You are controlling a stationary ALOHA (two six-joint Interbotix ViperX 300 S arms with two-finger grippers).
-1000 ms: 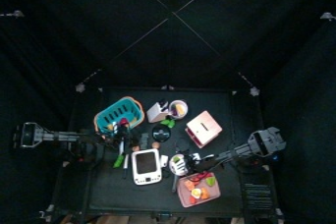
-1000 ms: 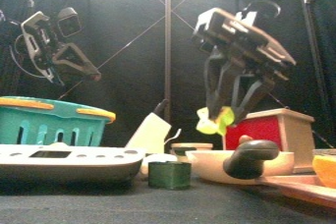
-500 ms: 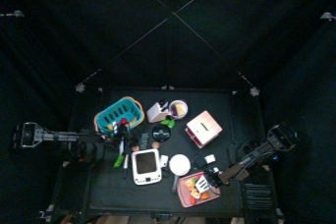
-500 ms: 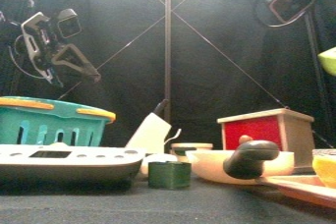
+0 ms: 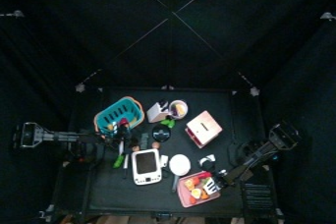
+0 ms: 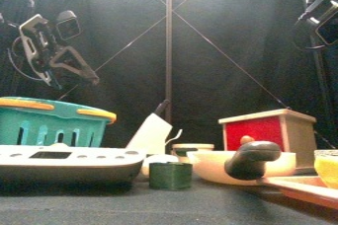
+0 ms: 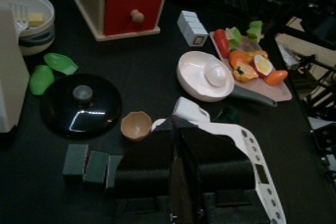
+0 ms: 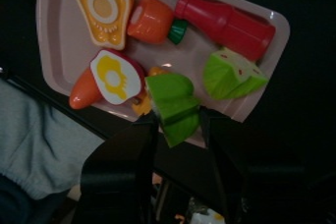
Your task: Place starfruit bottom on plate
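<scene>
My right gripper (image 8: 174,130) is shut on a green starfruit piece (image 8: 172,105) and holds it just above the near edge of the pink plate (image 8: 59,41). The plate carries a yellow pepper slice (image 8: 102,7), carrots, a red piece (image 8: 230,24) and another green piece (image 8: 234,74). In the top view the right gripper (image 5: 219,175) is over the plate (image 5: 186,182) at the table's front right. In the front view only its upper part (image 6: 317,17) shows. My left gripper (image 7: 176,159) rests shut at the table's left (image 5: 82,145).
A teal basket (image 5: 117,115) stands at the back left and a red box (image 5: 203,127) mid-right. A white scale (image 5: 145,166) lies at the front, a white bowl (image 5: 179,163) next to it. A black lid (image 7: 77,105) and a small cup (image 7: 136,125) lie near the left gripper.
My right gripper has carried the green starfruit piece from the table's middle to the right and forward, and is now over the plate. The left arm has not moved.
</scene>
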